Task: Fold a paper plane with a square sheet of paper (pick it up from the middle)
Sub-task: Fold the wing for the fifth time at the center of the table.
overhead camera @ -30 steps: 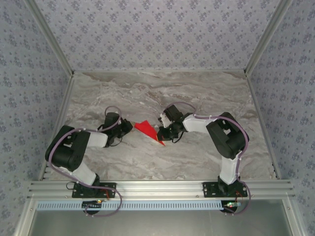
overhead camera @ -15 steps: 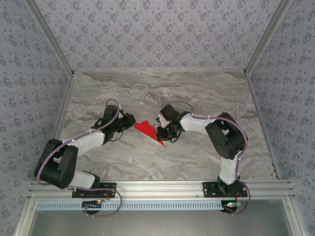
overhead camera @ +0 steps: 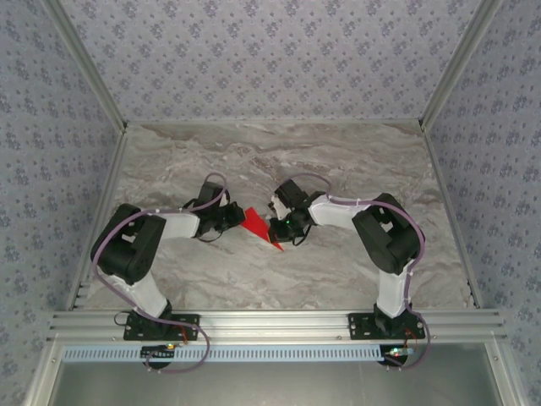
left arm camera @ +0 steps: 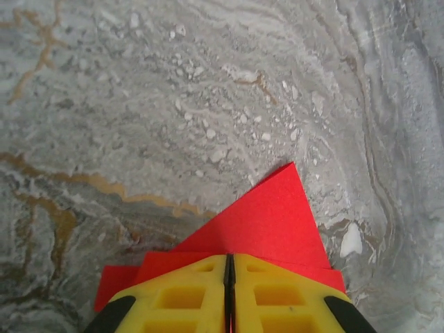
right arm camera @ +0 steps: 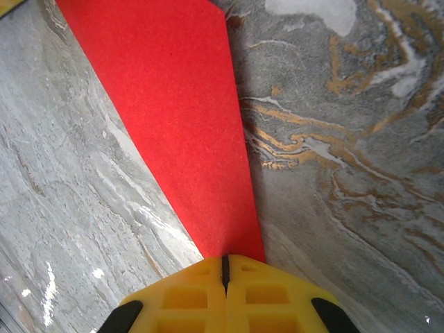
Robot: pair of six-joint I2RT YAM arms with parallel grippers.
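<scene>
While the folded red paper (overhead camera: 253,223) lies mid-table (overhead camera: 338,161), we set the left gripper (left arm camera: 229,258) and the right gripper (right arm camera: 224,258), both shut narrow, on its left and right ends, probably to flatten the creases.

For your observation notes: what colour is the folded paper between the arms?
The paper is plain bright red; clearest in the right wrist view.

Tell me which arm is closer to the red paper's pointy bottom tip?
Right. The right fingers pinch the red paper beside that tip; the left fingers are at the opposite edge.
</scene>
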